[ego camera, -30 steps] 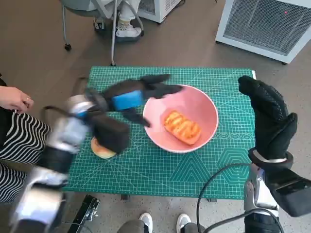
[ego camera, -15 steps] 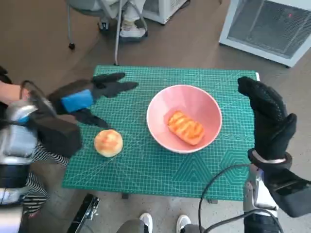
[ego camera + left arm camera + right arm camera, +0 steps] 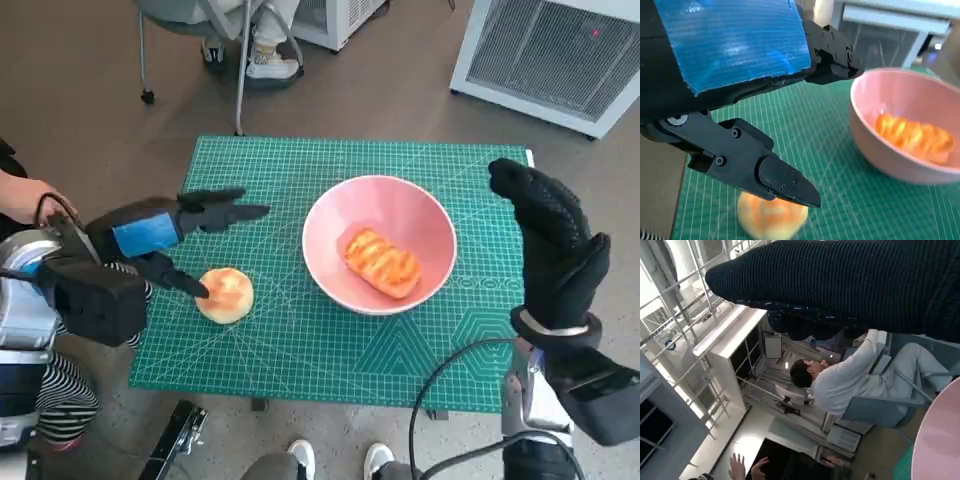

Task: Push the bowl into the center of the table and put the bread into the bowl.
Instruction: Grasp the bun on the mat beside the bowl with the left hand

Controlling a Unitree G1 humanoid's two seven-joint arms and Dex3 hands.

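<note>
A pink bowl (image 3: 380,210) sits right of the middle of the green mat, with a long golden bread (image 3: 380,262) inside it; both show in the left wrist view, bowl (image 3: 900,165) and bread (image 3: 912,137). A round bun (image 3: 225,295) lies on the mat near its left front corner, also in the left wrist view (image 3: 772,217). My left hand (image 3: 175,235) hovers open just above and left of the bun, fingers spread, thumb tip close to it. My right hand (image 3: 550,240) stands upright and open at the mat's right edge, apart from the bowl, whose rim (image 3: 940,440) shows in the right wrist view.
The green cutting mat (image 3: 300,350) covers the small table. A person's hand (image 3: 25,200) and striped clothing are at the far left. Chair legs (image 3: 240,70) and a white unit (image 3: 560,50) stand behind. Feet (image 3: 335,460) show below the front edge; a seated person (image 3: 840,385) appears in the right wrist view.
My left hand has pulled back leftward from the bowl's rim to above the round bun, uncovering it. The bowl, the long bread and the right hand have stayed put.
</note>
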